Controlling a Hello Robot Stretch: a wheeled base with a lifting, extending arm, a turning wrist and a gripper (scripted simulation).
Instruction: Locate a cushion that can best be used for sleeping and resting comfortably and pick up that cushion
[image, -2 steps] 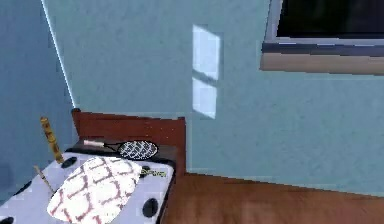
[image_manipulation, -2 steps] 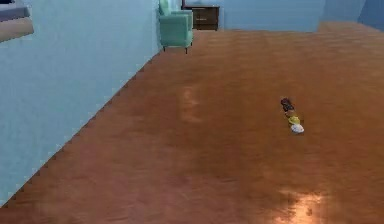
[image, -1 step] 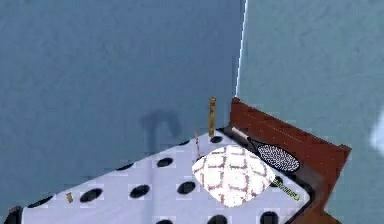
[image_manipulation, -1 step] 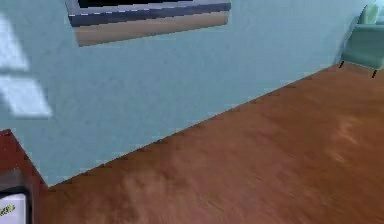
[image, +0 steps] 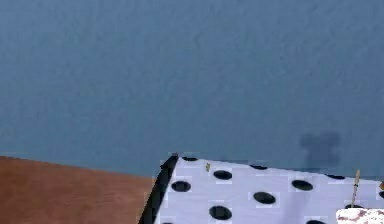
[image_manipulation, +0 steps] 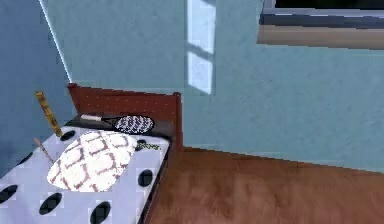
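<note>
1. Patterned cushion (image_manipulation: 92, 160) lying on the bed (image_manipulation: 30, 195), atop the black-dotted white cover, near the headboard (image_manipulation: 125, 100).
2. Between cushion and headboard, a dark netted racket (image_manipulation: 133, 124), flat on the cover.
3. Yellowish stick (image_manipulation: 44, 108) leaning by the wall at the bed's head.
4. Forward view: the bed's corner low at right, wood floor (image: 60, 190) at left, blue wall (image: 190, 70) behind.
5. Gripper state: cannot tell.

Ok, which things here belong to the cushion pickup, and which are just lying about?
Job: patterned pillow, lying on the bed.
Lying about: racket by the headboard; wooden stick; window.
</note>
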